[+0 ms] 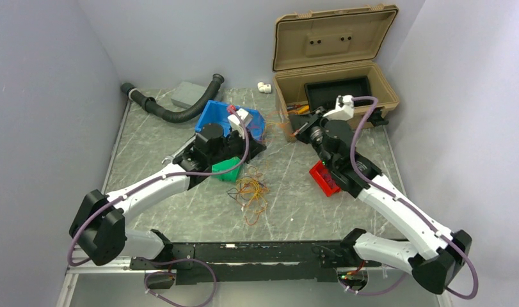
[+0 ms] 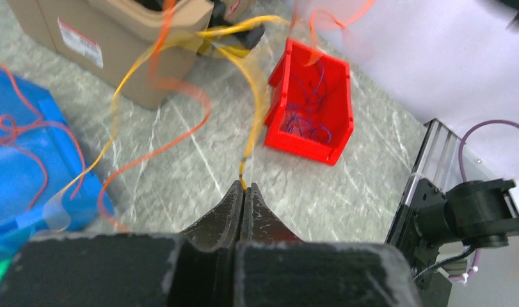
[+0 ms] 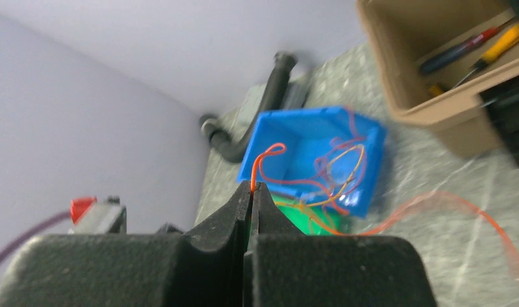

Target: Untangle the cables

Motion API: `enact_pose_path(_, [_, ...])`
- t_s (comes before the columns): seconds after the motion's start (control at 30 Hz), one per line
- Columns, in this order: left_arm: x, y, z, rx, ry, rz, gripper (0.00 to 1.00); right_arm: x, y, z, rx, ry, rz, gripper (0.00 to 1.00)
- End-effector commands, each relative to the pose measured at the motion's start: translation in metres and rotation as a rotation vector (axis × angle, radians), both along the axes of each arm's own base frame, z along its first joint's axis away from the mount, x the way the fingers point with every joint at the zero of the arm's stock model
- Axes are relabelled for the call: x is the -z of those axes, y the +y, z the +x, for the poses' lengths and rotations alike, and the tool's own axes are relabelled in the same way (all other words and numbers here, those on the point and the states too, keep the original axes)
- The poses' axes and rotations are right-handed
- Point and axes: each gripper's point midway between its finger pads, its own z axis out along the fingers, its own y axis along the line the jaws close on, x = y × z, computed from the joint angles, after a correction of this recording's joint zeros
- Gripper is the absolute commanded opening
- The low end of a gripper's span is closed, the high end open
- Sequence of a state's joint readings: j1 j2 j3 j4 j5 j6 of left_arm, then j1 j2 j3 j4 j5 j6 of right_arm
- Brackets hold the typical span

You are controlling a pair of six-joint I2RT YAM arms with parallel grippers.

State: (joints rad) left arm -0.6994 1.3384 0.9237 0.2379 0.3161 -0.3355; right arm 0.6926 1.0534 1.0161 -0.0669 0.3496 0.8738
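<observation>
Left jaws: closed, pinching the very end of a yellow cable (image 2: 244, 178) that runs ahead and upward.
Right jaws: closed on an orange cable (image 3: 252, 184), which loops just ahead of them.
Between the two: strands crossing in the air.
Nearer the robot's base than the left jaws: loose tangle (image 1: 250, 192) lying on the tabletop (image 1: 295, 192).
Beyond the right jaws: blue bin (image 3: 295, 137) holding more loops.
Hazards — a hard pull would likely cinch the crossing tight; the tip-hold may slip; trailing loops could drag the bin or snag the tan case (image 2: 116, 32) — farthest out.
</observation>
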Motion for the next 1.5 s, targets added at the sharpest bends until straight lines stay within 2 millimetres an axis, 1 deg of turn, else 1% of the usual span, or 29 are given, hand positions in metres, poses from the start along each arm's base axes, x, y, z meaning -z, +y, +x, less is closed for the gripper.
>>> enact_pose_path(0.0, [0.021, 0.016, -0.011, -0.046, 0.035, 0.009, 0.0, -0.056, -0.062, -0.002, 0.194, -0.15, -0.073, 0.0])
enact_pose_path(0.07, [0.046, 0.024, -0.02, -0.055, 0.085, 0.032, 0.0, -0.071, -0.078, -0.006, 0.237, -0.188, -0.115, 0.0])
enact_pose_path(0.13, [0.073, 0.031, -0.03, -0.057, 0.149, 0.063, 0.0, -0.083, -0.089, -0.01, 0.268, -0.215, -0.144, 0.0])
enact_pose_path(0.23, [0.11, 0.042, -0.048, -0.067, 0.244, 0.083, 0.0, -0.096, -0.099, -0.015, 0.29, -0.246, -0.173, 0.0])
enact_pose_path(0.27, [0.117, 0.046, -0.053, -0.073, 0.262, 0.083, 0.0, -0.099, -0.101, -0.016, 0.292, -0.255, -0.183, 0.0])
enact_pose_path(0.37, [0.135, 0.065, -0.066, -0.122, 0.296, 0.096, 0.0, -0.108, -0.097, -0.018, 0.262, -0.282, -0.205, 0.0])
enact_pose_path(0.5, [0.146, 0.089, -0.077, -0.192, 0.32, 0.153, 0.0, -0.116, -0.075, -0.015, 0.156, -0.302, -0.242, 0.0])
enact_pose_path(0.57, [0.147, 0.098, -0.08, -0.222, 0.329, 0.167, 0.0, -0.12, -0.058, -0.012, 0.079, -0.319, -0.263, 0.0])
enact_pose_path(0.67, [0.146, 0.108, -0.084, -0.261, 0.348, 0.163, 0.0, -0.122, -0.039, -0.006, 0.012, -0.324, -0.273, 0.0])
enact_pose_path(0.83, [0.132, 0.12, -0.088, -0.306, 0.326, 0.132, 0.0, -0.124, -0.012, 0.007, -0.07, -0.352, -0.266, 0.0])
enact_pose_path(0.97, [0.12, 0.129, -0.089, -0.337, 0.297, 0.123, 0.0, -0.136, 0.01, 0.017, -0.132, -0.386, -0.257, 0.0])
enact_pose_path(1.07, [0.119, 0.134, -0.09, -0.353, 0.286, 0.133, 0.0, -0.142, 0.025, 0.028, -0.157, -0.41, -0.251, 0.0])
enact_pose_path(1.13, [0.12, 0.136, -0.091, -0.352, 0.285, 0.136, 0.0, -0.14, 0.038, 0.04, -0.178, -0.412, -0.254, 0.0])
enact_pose_path(1.17, [0.119, 0.136, -0.092, -0.353, 0.285, 0.135, 0.0, -0.143, 0.042, 0.043, -0.188, -0.42, -0.251, 0.0])
enact_pose_path(1.2, [0.119, 0.138, -0.09, -0.366, 0.28, 0.134, 0.0, -0.14, 0.05, 0.049, -0.202, -0.413, -0.252, 0.0])
enact_pose_path(1.27, [0.118, 0.142, -0.089, -0.384, 0.269, 0.132, 0.0, -0.142, 0.062, 0.057, -0.229, -0.416, -0.245, 0.0])
enact_pose_path(1.37, [0.114, 0.144, -0.089, -0.393, 0.258, 0.129, 0.0, -0.144, 0.076, 0.068, -0.253, -0.423, -0.234, 0.0])
enact_pose_path(1.4, [0.114, 0.145, -0.089, -0.395, 0.255, 0.13, 0.0, -0.148, 0.081, 0.072, -0.257, -0.442, -0.223, 0.0])
enact_pose_path(1.47, [0.113, 0.147, -0.09, -0.398, 0.253, 0.135, 0.0, -0.148, 0.087, 0.081, -0.255, -0.45, -0.223, 0.0])
